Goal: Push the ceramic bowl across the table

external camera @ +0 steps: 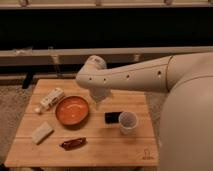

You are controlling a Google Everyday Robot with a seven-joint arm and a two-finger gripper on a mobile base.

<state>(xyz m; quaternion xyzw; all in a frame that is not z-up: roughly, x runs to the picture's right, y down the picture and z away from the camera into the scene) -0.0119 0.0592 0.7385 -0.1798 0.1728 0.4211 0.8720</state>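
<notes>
1. Watching the gripper (98, 103) hang over the slatted wooden bench (100, 147); I cannot tell its state.
2. The ceramic bowl (72, 111) sits on the bench just left of it.
3. Beyond it, pale rails (50, 51) cross a dark wall (100, 30).

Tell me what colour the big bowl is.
The ceramic bowl is orange-red, per the camera view; the gripper hangs by its rim.

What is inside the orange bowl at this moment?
Nothing shows inside the bowl, only bare glaze. The pincer hangs just outside its right rim, above the table. It does not touch the rim.
</notes>
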